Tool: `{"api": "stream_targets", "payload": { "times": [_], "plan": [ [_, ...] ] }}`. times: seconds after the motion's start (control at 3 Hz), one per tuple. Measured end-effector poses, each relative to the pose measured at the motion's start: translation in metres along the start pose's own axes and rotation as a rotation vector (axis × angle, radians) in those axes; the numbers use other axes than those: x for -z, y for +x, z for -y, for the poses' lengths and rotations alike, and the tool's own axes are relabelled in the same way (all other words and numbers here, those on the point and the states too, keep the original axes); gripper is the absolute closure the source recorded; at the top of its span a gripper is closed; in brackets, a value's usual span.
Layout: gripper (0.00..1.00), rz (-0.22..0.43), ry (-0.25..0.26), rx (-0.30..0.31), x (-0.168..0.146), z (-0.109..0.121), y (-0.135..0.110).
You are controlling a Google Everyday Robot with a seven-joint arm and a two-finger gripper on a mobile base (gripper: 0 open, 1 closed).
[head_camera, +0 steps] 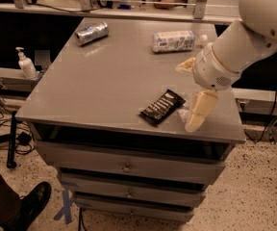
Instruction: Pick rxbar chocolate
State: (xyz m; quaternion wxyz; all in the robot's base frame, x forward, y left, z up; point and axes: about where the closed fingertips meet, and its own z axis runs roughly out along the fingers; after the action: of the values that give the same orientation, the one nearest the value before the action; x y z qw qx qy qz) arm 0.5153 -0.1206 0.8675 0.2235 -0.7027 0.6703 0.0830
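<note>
The rxbar chocolate (pixel 162 107), a flat black bar with white lettering, lies on the grey table top (pixel 105 85) near its front right edge. My gripper (pixel 185 98) hangs from the white arm (pixel 234 47) just right of the bar and slightly above the table. It is open and empty. One cream finger (pixel 198 110) points down toward the front edge beside the bar's right end. The other finger (pixel 185 65) sits farther back. Neither touches the bar.
A silver can (pixel 91 33) lies at the back left of the table and a clear white-labelled bottle (pixel 173 41) lies at the back right. Drawers (pixel 126 166) are below the top. A soap dispenser (pixel 25 64) stands left; a person's shoe (pixel 32 203) is on the floor.
</note>
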Motion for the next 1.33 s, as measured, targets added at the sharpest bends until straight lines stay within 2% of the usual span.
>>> {"api": "stream_targets", "payload": {
  "times": [0.33,0.67,1.0,1.33],
  "plan": [
    [0.0,0.021,-0.025,-0.028,-0.024,0.012,-0.003],
    [0.0,0.014,-0.056,-0.065,-0.044,0.022,-0.004],
    [0.18,-0.011,-0.091,-0.109,-0.056,0.027,-0.005],
    [0.41,-0.03,-0.109,-0.156,-0.059,0.029,-0.001]
  ]
}}
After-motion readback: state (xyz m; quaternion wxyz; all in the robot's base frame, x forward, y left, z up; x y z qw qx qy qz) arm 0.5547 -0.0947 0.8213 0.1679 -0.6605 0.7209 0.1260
